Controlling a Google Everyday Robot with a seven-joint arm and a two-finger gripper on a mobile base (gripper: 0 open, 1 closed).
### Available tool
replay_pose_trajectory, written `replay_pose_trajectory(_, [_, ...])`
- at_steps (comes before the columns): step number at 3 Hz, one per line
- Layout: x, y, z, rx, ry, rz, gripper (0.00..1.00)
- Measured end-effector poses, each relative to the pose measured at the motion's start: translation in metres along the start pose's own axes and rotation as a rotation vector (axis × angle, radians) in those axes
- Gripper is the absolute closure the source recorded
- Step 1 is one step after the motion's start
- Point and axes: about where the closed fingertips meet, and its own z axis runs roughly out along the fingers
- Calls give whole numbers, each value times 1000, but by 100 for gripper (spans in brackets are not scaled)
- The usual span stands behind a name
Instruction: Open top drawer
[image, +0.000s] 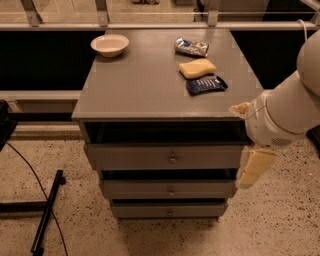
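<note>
**Arm at the right edge, gripper hanging low**

The robot's white arm (300, 85) came into the view at the 2 o'clock edge and sloped down toward the centre. It ended in a thick, rounded wrist (272, 125) at about 3 o'clock. The gripper (254, 167) hung just below that wrist, at roughly 4 o'clock in the view. Its cream-coloured part pointed down toward 6 o'clock.
</note>
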Motion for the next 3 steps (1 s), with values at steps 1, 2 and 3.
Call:
replay_pose_trajectory(1, [16,16,32,-13,8,-73,0])
replay_pose_trajectory(2, [39,27,62,11,22,-206,0])
replay_pose_trajectory(3, [39,26,63,21,23,-245,0])
